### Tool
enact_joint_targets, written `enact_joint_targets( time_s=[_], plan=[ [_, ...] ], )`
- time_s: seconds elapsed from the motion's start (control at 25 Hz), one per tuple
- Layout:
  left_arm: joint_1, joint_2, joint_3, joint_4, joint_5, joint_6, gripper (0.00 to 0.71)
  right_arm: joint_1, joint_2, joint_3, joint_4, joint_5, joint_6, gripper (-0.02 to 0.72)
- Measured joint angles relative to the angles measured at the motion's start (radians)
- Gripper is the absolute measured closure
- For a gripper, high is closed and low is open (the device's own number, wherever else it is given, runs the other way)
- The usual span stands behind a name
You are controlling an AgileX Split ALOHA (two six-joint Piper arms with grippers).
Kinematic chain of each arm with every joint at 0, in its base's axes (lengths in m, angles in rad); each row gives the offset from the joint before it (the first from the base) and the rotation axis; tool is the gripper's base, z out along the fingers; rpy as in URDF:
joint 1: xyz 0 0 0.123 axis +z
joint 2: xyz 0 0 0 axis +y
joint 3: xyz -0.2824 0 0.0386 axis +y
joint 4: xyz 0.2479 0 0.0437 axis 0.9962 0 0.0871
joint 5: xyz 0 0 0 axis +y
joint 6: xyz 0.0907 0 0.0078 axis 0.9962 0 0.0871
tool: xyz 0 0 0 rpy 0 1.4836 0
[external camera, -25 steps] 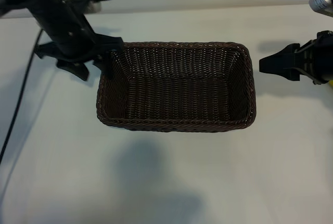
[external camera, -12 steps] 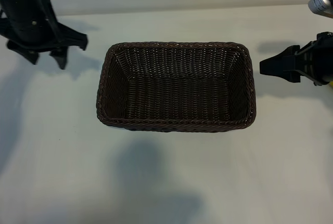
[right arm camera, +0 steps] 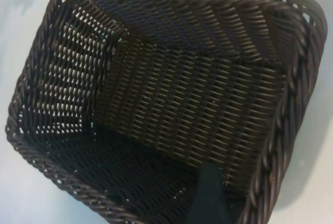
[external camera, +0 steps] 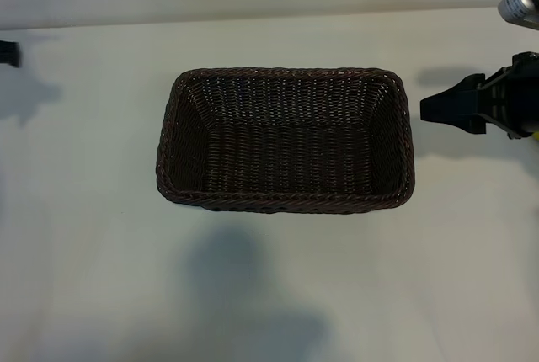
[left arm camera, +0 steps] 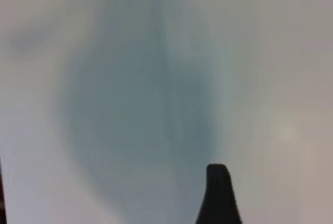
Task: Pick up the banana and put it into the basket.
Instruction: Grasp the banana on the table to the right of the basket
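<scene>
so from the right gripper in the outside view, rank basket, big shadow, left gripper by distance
1. basket, just beside the right gripper
2. shadow, on the table, lower middle
3. left gripper, at the far left edge

The exterior view looks steeply down on the table point(external camera: 93, 261), with the basket point(external camera: 285, 141) at centre. The right wrist view looks obliquely into the same basket point(right arm camera: 291, 78) from close range. The left wrist view faces bare tabletop at close range.
</scene>
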Motion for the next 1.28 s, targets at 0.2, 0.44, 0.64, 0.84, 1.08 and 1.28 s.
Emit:
enact_joint_targets(
  time_s=[0.2,0.44,0.64,0.84,1.08,1.28],
  plan=[
    [0.009,-0.083,0.001,-0.086,0.0,0.039,0.152,0.0,0.0,0.0,0.0,0.0,0.0,0.115],
    [0.008,-0.278,0.138,-0.16,0.001,0.067,0.152,0.0,0.0,0.0,-0.001,0.0,0.0,0.115],
    [0.008,-0.51,0.393,-0.175,-0.004,0.091,0.152,0.0,0.0,0.0,-0.001,0.0,0.0,0.115],
    [0.008,-0.784,0.626,-0.223,-0.027,0.131,0.152,0.0,0.0,0.0,-0.001,0.0,0.0,0.115],
    [0.008,-1.105,0.848,-0.183,-0.041,0.131,0.152,0.0,0.0,0.0,-0.001,0.0,0.0,0.115],
    [0.008,-1.33,0.977,-0.17,-0.078,0.128,0.152,0.0,0.0,0.0,-0.001,0.0,0.0,0.115]
  ],
)
